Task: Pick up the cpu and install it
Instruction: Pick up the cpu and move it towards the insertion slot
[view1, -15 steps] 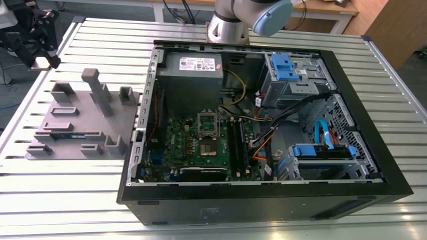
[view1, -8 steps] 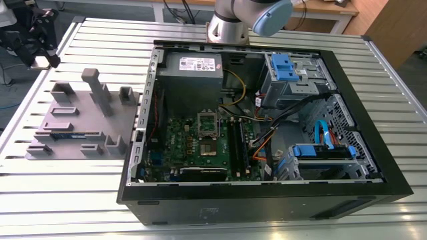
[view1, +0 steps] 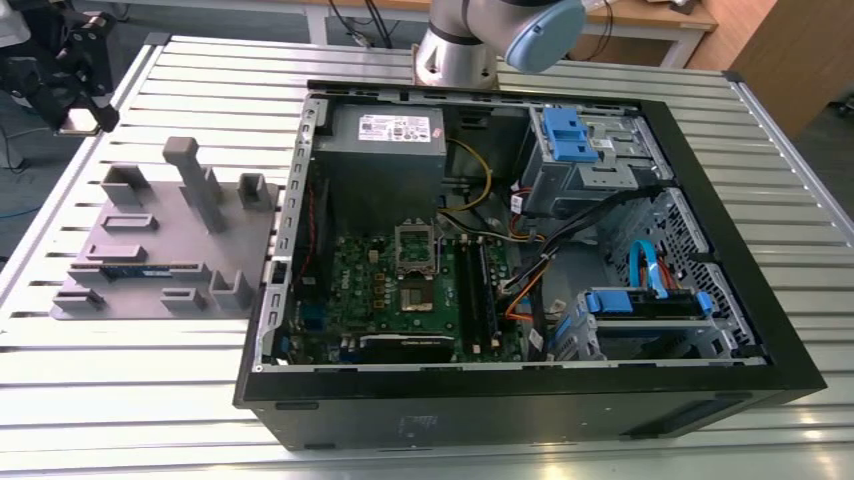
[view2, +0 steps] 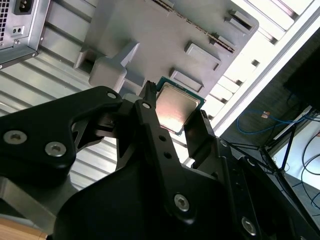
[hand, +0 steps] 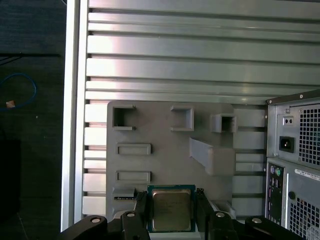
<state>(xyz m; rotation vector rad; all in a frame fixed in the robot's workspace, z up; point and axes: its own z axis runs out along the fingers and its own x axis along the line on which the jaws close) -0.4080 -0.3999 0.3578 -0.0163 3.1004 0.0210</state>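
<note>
In the exterior view the open black metal computer case (view1: 534, 400) is seen from above, far off. Both wrist views are aimed closely past the black pincer (hand: 171, 196), sharing its clamped square silver-topped cpu (hand: 171, 212) and the grey plastic tray (hand: 165, 152) beyond.

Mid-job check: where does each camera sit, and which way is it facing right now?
Exterior view: off the arm, raised, looking down on the open computer case, grey tray and slatted table; the arm's joint shows behind the case.
First wrist view: on the arm, looking straight down past the gripper at the tray.
Second wrist view: on the arm, looking obliquely along the gripper.
Both wrist views share the cpu held in the gripper above the tray.
</note>
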